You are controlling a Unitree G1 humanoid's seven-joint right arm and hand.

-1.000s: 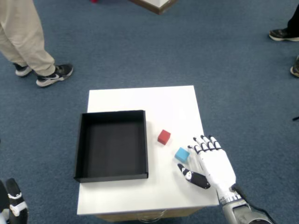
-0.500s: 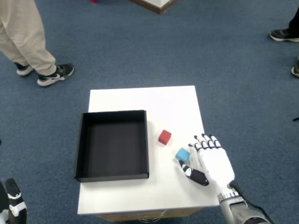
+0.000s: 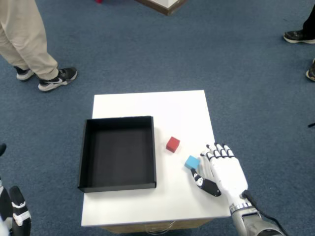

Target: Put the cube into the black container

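Cube (image 3: 192, 162) on white table (image 3: 147, 105), blue carpet (image 3: 147, 54)

White tabletop (image 3: 142, 105), blue carpet floor (image 3: 236, 54), person's legs in beige trousers (image 3: 24, 37), black-and-white sneakers (image 3: 56, 78), dark shoe (image 3: 299, 36) at right edge

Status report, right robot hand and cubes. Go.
Right robot hand open, thumb beside small blue cube, no grasp. Small red cube loose on white table. Black square container empty. Path clear.
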